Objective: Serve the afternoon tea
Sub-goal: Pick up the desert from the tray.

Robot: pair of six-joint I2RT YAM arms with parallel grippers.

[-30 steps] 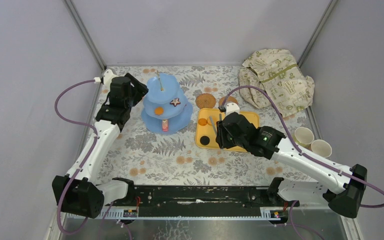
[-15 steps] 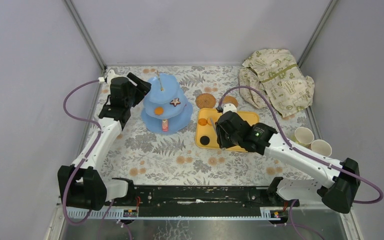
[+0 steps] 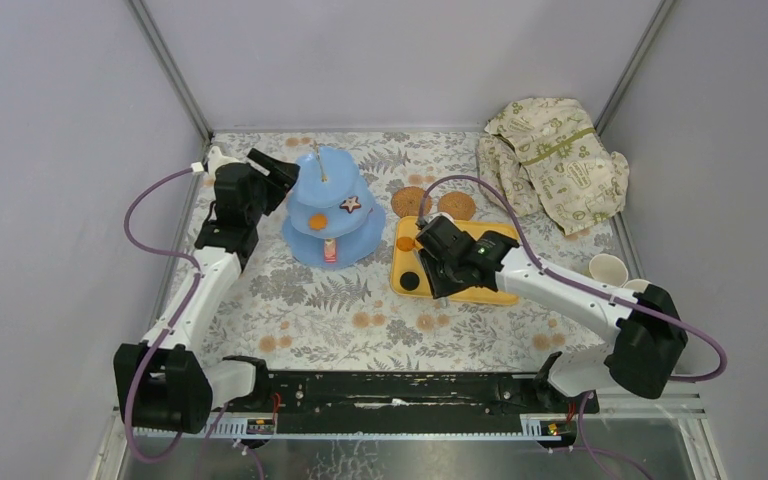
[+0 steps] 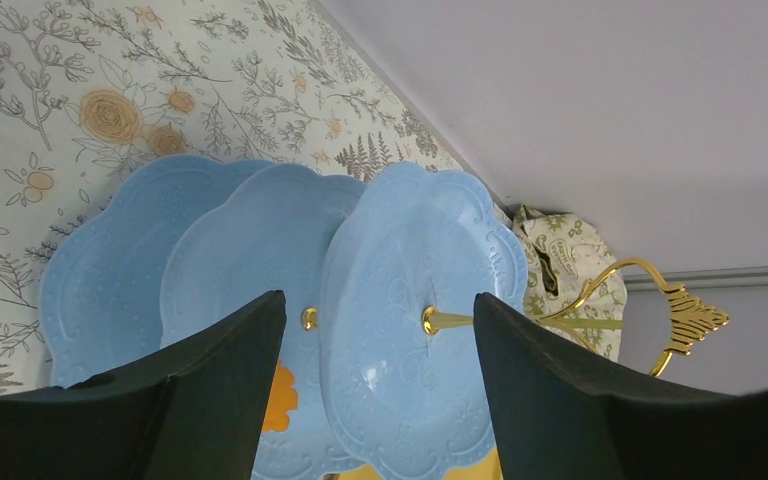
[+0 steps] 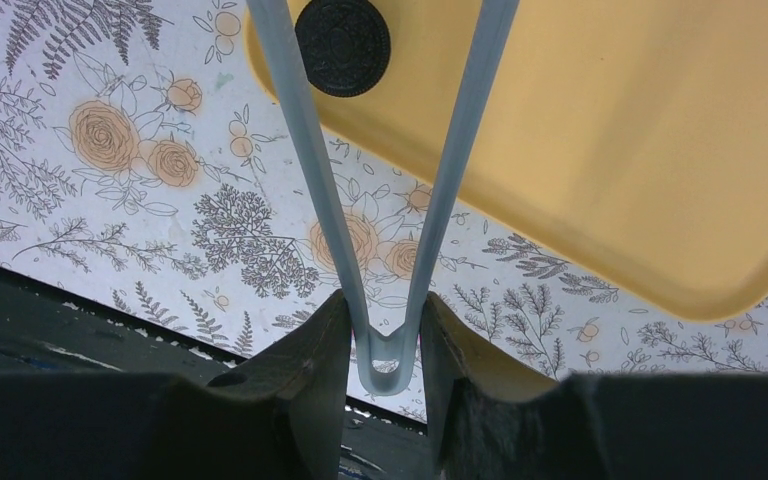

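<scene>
1. The left claw (image 3: 278,168) is spread wide and holds nothing.
2. It is up by the left side of the blue stand (image 3: 327,205), near the top plate. I cannot tell if it touches the stand.
3. In the left wrist view, the left claw (image 4: 378,300) has one black finger on each side, and the blue stand (image 4: 410,330) shows between them.
4. The stand has three plates and a gold handle (image 4: 660,300) on top.
5. The stand is on the flowery table (image 3: 290,300), towards the back left.
6. An orange treat (image 3: 317,221) and a star treat (image 3: 350,204) are on the middle plate. A pink treat (image 3: 330,250) is on the bottom plate.
7. The right claw (image 5: 385,340) pinches the bent end of the grey tongs (image 5: 300,150).
8. The two arms of the tongs are apart. They point over the corner of the yellow tray (image 5: 610,150).
9. A black round cookie (image 5: 342,32) lies in that corner, between the tong arms. They do not look like they touch it.
10. In the top view, the right claw (image 3: 430,252) is over the left part of the tray.
11. Another orange treat (image 3: 405,243) lies on the tray, near the far left corner.
12. Two brown coasters (image 3: 411,201) (image 3: 456,206) lie side by side just behind the tray.
13. Two pale cups (image 3: 608,270) (image 3: 642,288) stand at the right edge of the table. The right arm hides part of one cup.
14. A cream cloth (image 3: 555,160) lies bunched up in the back right corner.
</scene>
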